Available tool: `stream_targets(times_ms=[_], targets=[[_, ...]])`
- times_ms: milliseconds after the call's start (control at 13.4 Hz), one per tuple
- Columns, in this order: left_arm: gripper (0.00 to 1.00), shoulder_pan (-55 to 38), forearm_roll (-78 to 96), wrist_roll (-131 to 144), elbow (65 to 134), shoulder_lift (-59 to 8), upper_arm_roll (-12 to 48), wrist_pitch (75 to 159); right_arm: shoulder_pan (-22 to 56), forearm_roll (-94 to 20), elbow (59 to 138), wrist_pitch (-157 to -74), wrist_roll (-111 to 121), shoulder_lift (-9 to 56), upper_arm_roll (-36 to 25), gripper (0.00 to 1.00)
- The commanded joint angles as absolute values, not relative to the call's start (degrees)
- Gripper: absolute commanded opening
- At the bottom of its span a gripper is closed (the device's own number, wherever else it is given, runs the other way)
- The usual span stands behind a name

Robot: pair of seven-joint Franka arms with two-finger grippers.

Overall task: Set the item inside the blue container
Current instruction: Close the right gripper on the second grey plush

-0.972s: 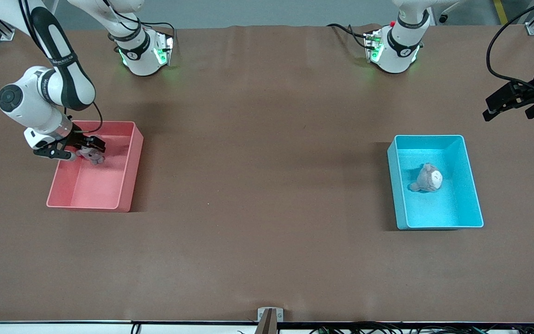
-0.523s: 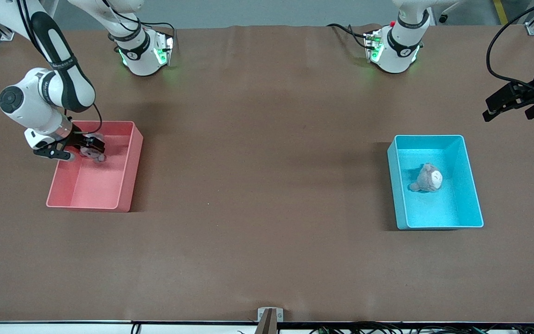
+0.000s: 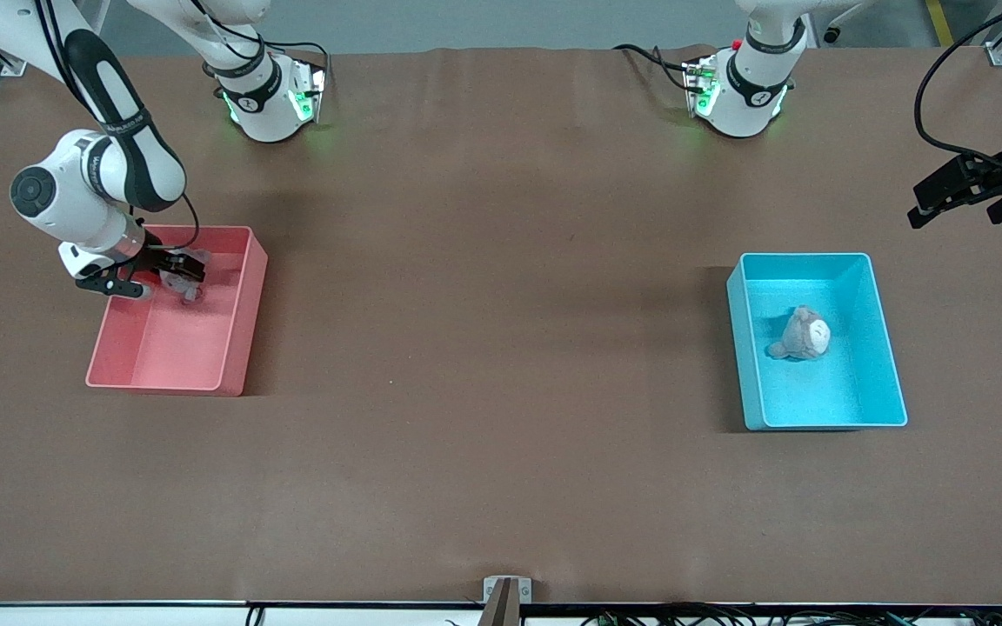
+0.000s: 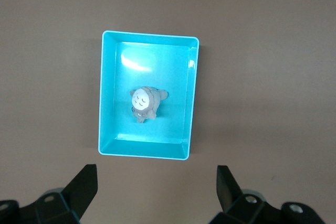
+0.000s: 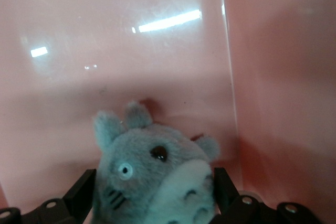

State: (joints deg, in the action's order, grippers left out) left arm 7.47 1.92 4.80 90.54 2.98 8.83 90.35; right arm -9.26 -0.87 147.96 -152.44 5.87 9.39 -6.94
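Observation:
The blue container (image 3: 735, 348) stands at the left arm's end of the table, and a grey and white plush toy (image 3: 803, 333) lies in it. From the left wrist view I look down on the container (image 4: 101, 93) and that toy (image 4: 144, 103). My left gripper (image 3: 953, 209) hangs open and empty (image 4: 156, 182) over bare table beside the container. My right gripper (image 3: 172, 276) is inside the pink bin (image 3: 238, 322), open around a second grey plush toy (image 3: 182, 283). The toy's face (image 5: 155, 177) fills the gap between the fingers (image 5: 84, 190).
The pink bin stands at the right arm's end of the table; its wall (image 5: 278, 77) rises close beside the toy between the open fingers. Brown table stretches between the two bins. A small metal bracket (image 3: 506, 589) sits at the table's near edge.
My right gripper has come down slightly inside the pink bin around the grey plush toy, drifting toward the robots' bases. The left arm has not moved.

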Motion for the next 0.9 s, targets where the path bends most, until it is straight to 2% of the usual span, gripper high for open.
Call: stream_targets(times_ms=[0,299,822], targets=[[1.00,8.0,3.2,4.9,89.4,2.5,9.1,89.8,-9.9,-0.1,149.0,-152.2,3.0,8.9,-6.2,0.97],[1.00,8.0,3.2,4.9,89.4,2.5,9.1,89.9,-9.8,-0.1,149.0,-152.1,2.8,8.9,-6.2,0.97],[1.00,8.0,3.2,4.9,89.4,2.5,9.1,89.9,-9.8,-0.1,149.0,-151.3,2.8,9.0,-6.2,0.84]])
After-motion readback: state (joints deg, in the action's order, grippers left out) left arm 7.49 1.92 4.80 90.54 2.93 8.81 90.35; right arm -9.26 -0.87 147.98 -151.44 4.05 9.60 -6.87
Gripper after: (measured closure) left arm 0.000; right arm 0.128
